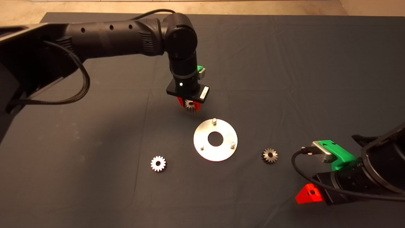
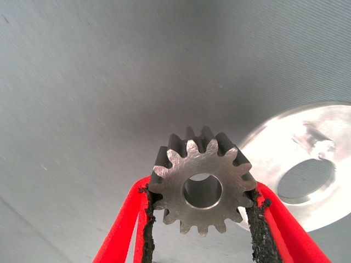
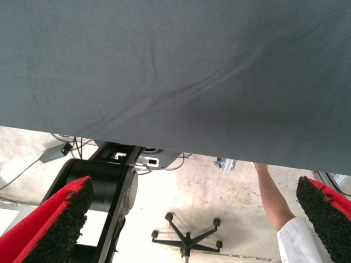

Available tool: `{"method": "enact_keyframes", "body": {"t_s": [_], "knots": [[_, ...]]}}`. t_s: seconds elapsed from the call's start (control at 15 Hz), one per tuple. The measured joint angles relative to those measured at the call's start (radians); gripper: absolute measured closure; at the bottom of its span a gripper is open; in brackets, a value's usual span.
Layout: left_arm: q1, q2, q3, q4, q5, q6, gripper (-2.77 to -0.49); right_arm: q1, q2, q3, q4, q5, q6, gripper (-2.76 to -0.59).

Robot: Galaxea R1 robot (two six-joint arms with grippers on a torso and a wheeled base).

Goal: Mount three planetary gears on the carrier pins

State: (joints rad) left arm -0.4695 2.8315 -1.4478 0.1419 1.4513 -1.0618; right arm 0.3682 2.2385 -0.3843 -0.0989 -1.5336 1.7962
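My left gripper (image 1: 190,106) is shut on a planetary gear (image 1: 190,105) and holds it above the mat, just behind and left of the round shiny plate (image 1: 202,133). In the left wrist view the gear (image 2: 202,189) sits between the two black pads, with the plate (image 2: 285,143) beside it. Three carrier pins stand bare on the plate: the far one (image 1: 214,120), the front left one (image 1: 202,147) and the right one (image 1: 232,144). A second gear (image 1: 158,163) lies front left of the plate, a third (image 1: 269,155) to its right. My right gripper (image 3: 192,222) is open, parked at the lower right.
The dark mat (image 1: 284,79) covers the table, with wrinkles. The left arm (image 1: 126,34) reaches in from the upper left. Past the mat's edge the right wrist view shows a person's arm (image 3: 272,200), a chair base (image 3: 186,235) and cables on the floor.
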Motion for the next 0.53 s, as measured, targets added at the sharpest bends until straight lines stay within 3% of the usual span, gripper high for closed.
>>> {"method": "enact_keyframes", "body": {"t_s": [0.27,0.53], "knots": [[0.0,0.016,0.042,-0.003,-0.019,-0.06,-0.95,-0.003,0.0,0.0,0.0,0.0,0.0,-2.75],[0.0,0.056,0.048,-0.003,-0.022,-0.069,-0.95,-0.017,0.0,0.0,0.0,0.0,0.0,-2.75]]}}
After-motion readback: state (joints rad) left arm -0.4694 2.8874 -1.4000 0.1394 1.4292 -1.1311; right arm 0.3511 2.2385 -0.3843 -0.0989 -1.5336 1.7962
